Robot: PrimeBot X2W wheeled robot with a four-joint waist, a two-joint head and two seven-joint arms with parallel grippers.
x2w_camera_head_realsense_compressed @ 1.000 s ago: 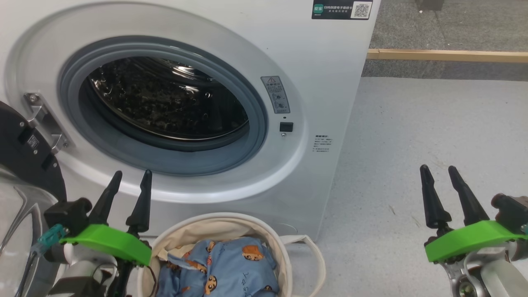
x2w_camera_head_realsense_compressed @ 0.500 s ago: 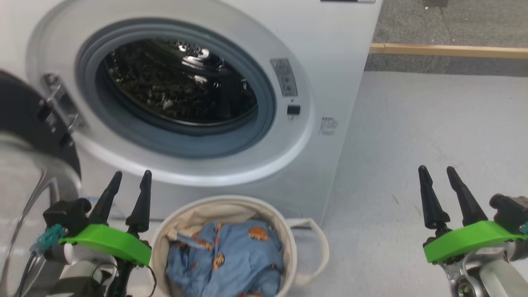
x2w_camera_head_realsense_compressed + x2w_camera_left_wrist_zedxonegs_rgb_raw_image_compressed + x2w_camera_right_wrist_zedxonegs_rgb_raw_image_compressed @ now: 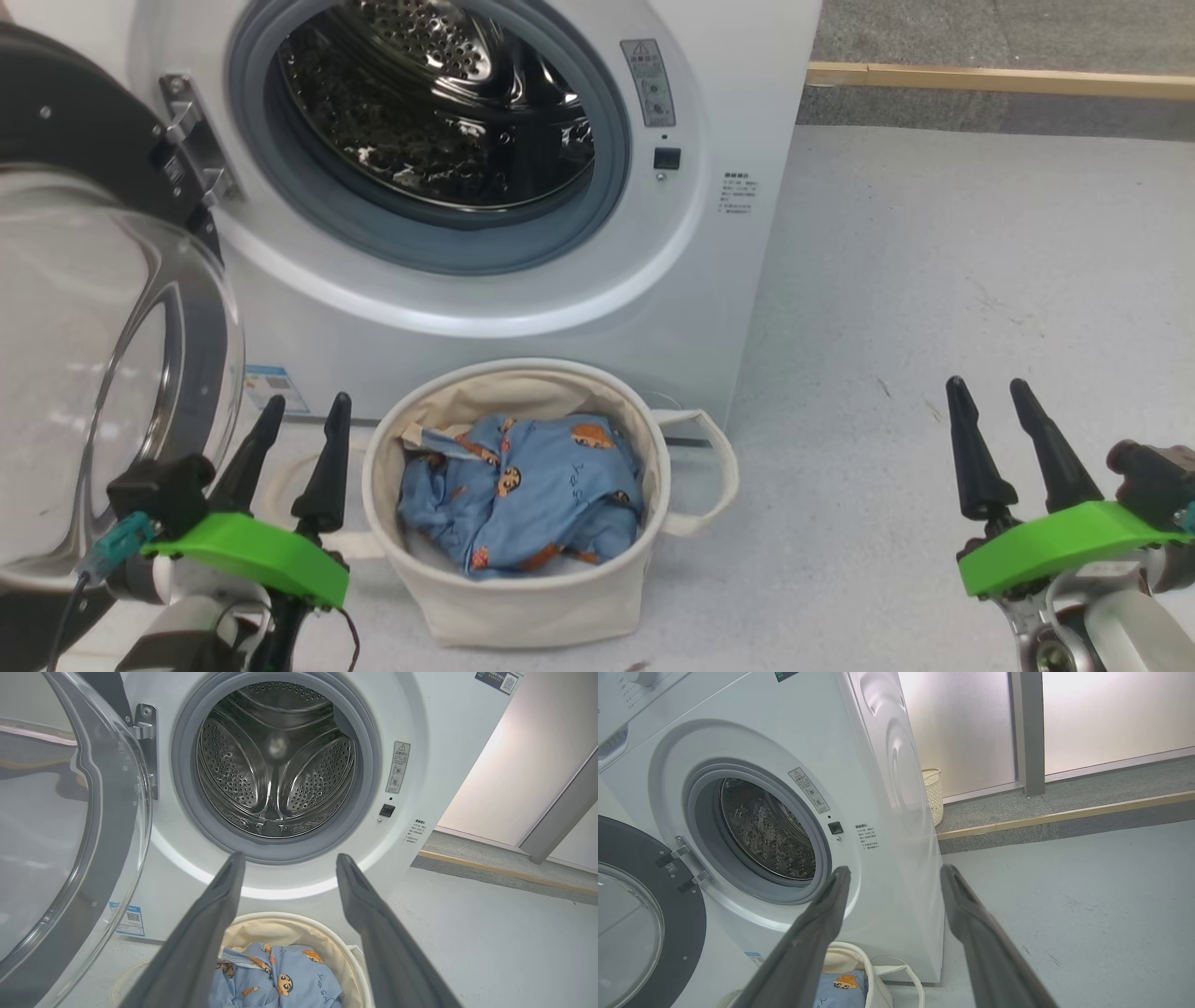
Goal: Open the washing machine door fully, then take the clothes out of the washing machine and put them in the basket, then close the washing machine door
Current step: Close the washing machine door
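The white washing machine (image 3: 747, 56) (image 3: 439, 723) (image 3: 859, 732) stands ahead with its steel drum bare. Its black, glass-centred door (image 3: 103, 327) (image 3: 60, 826) (image 3: 640, 914) is swung wide open to the left. On the floor before the machine sits the cream basket (image 3: 523, 597) (image 3: 285, 926) (image 3: 873, 975), holding the light blue bear-print clothes (image 3: 523, 485) (image 3: 280, 982) (image 3: 840, 987). My left gripper (image 3: 299, 415) (image 3: 287, 858) is open and empty, just left of the basket. At the lower right my right gripper (image 3: 988, 392) (image 3: 896, 870) is open and empty over bare floor.
Grey floor (image 3: 980, 280) stretches to the right of the machine. A wooden strip (image 3: 999, 79) edges a raised grey step behind it. A small woven bin (image 3: 933, 794) stands beside the machine's far side, against frosted glass panels.
The whole head view has shifted, so the camera has moved: the machine sits higher in the picture and the basket and door show more fully. Both grippers keep their places, still open.
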